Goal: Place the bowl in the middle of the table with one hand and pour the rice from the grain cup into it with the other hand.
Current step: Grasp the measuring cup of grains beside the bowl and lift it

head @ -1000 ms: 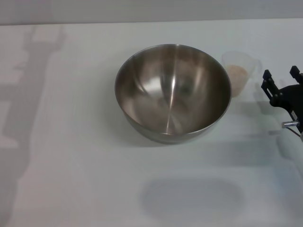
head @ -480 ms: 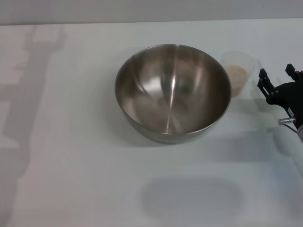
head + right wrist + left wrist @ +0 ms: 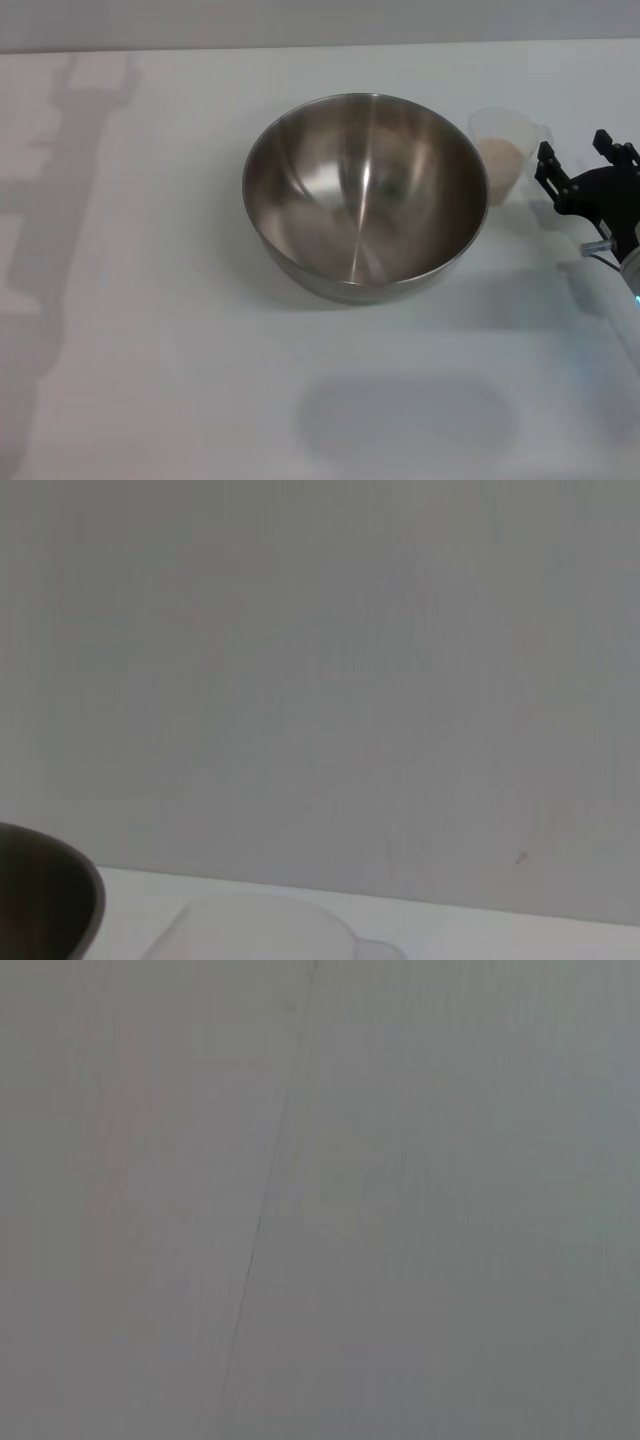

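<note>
Reaching in from the right edge of the head view, the right gripper points toward the far side of the table, its two black fingers apart with open space between them. It sits just right of the cup, near it but not touching, with the arm's pale link trailing back toward the near right corner. The cup stands upright on the table at far right, holding rice that fills its lower part. Just left of the cup stands the bowl, upright near the table's middle, its inside shiny; whether bowl and cup touch cannot be told. In the right wrist view the bowl's rim and the cup's rim show low down before a plain wall. Nothing of the left gripper shows in any view.
</note>
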{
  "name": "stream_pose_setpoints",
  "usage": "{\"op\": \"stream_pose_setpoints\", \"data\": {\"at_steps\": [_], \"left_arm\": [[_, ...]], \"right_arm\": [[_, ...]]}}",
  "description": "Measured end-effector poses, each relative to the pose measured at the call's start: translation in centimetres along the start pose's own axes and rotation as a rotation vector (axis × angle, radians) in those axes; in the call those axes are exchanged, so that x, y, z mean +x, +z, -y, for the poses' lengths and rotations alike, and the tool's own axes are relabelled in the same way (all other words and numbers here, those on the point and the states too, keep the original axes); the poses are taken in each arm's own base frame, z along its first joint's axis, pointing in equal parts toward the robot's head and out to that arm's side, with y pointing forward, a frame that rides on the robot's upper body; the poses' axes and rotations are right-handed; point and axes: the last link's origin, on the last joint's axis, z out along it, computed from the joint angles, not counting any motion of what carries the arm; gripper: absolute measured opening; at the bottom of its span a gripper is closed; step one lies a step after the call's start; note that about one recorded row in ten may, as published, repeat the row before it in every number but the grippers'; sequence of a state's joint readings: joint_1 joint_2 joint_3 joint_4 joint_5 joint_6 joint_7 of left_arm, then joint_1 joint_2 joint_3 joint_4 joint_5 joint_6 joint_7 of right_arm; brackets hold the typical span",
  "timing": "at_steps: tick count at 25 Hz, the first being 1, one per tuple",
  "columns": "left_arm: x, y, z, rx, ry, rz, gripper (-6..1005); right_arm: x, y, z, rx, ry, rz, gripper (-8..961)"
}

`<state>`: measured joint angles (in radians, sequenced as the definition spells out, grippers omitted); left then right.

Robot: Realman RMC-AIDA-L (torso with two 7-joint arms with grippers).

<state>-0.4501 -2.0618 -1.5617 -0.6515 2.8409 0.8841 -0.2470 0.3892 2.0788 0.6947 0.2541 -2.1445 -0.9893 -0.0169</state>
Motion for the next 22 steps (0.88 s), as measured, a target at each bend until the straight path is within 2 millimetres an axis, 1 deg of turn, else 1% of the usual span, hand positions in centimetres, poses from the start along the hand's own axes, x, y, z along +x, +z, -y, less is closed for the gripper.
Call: {"op": "stream_pose_setpoints", "data": {"at_steps": [22], "left_arm": [[0.1, -0.1, 0.0, -0.001, -0.008, -0.012, 834]], "right_arm": [[-0.5, 1.1, 0.3, -0.005, -0.034, -0.001, 694]]}}
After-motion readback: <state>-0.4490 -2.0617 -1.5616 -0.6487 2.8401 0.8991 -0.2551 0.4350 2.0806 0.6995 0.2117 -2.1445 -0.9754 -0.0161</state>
